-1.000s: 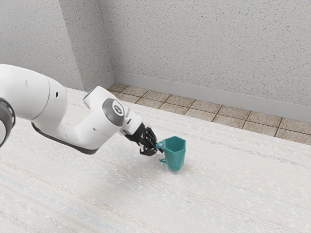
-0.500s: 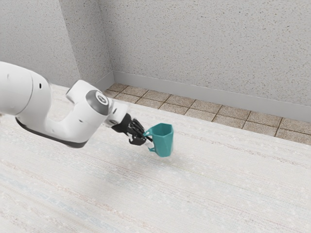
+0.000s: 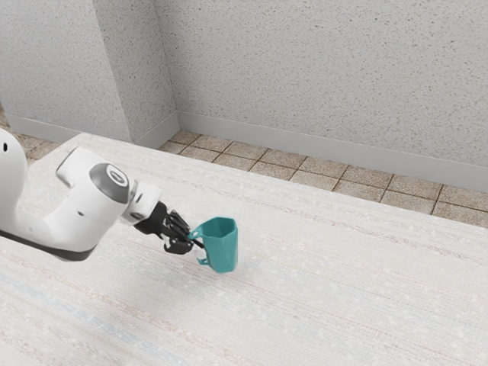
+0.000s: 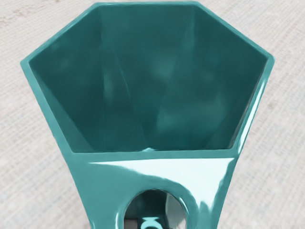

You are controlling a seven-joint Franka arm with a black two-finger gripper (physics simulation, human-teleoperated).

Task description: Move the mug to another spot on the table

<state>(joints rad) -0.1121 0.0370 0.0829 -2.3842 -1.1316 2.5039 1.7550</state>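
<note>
The gripper (image 3: 191, 242), fingers pinching the handle of the teal mug (image 3: 219, 245), is carrying it across the table (image 3: 343, 297) toward the exterior view's left, leaving its earlier spot.

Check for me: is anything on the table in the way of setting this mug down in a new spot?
Nothing visible is. The gripper is shut on the mug at its handle, and the table around it shows no other object in the exterior view or the wrist view.
</note>
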